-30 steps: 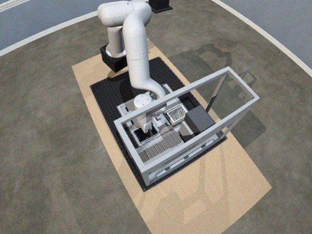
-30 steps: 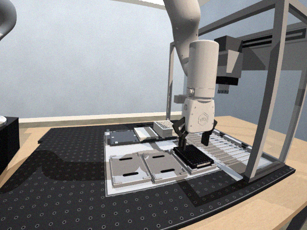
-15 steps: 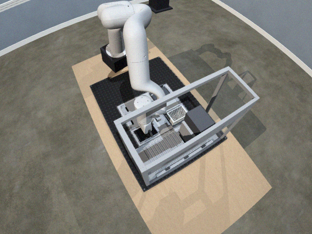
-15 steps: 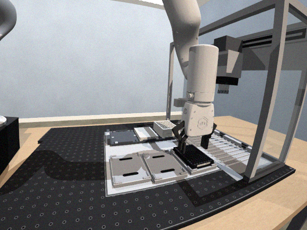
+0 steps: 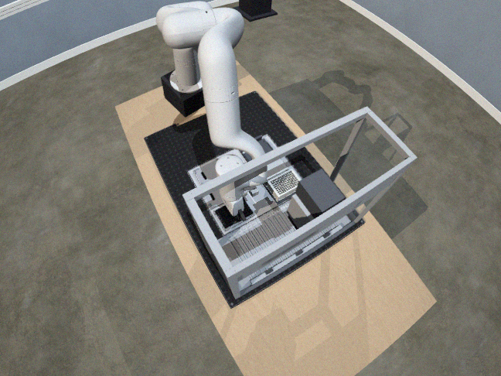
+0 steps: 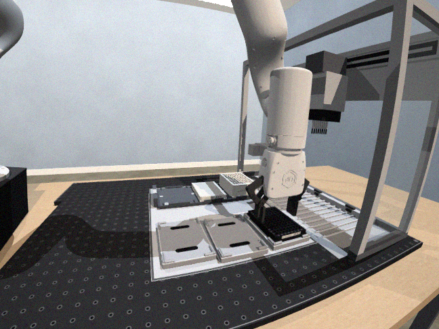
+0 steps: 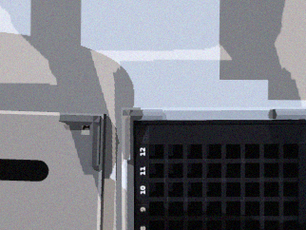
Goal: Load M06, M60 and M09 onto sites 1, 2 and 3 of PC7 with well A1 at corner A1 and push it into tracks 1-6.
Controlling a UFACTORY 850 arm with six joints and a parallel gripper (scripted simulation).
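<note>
Item: black well plate [image 6: 280,226]. It lies in the end nest of the front row, the nest nearest the loading rails [image 6: 329,216]. The other two nests are bare. The carrier sits on the apron, not yet in the tracks.

Gripper [image 6: 276,208]: the jaws are spread to full width and pinch nothing. They hang low over the plate's far end, one finger on each side. Whether either finger touches the plate wall cannot be told.

Identity: the wrist view shows column numbers [image 7: 143,181] up to 12 along the plate's edge, which suits a 96-well format, so this is probably M06. Whether the carrier's empty site is site 1 cannot be confirmed, as no handle can be made out. A pale well block [image 6: 234,180] stands on the carrier, in the row behind.

Assessment: the step in hand appears to be a grasp on this plate.

Recommendations:
- Centre the jaws across the plate before closing, so that both pads meet the walls together and the plate does not twist.
- Keep the fingertips above the nest's corner locators [image 7: 135,114].
- Check the A1 corner against the site mark.
- Lift straight up, without tilt.
</note>
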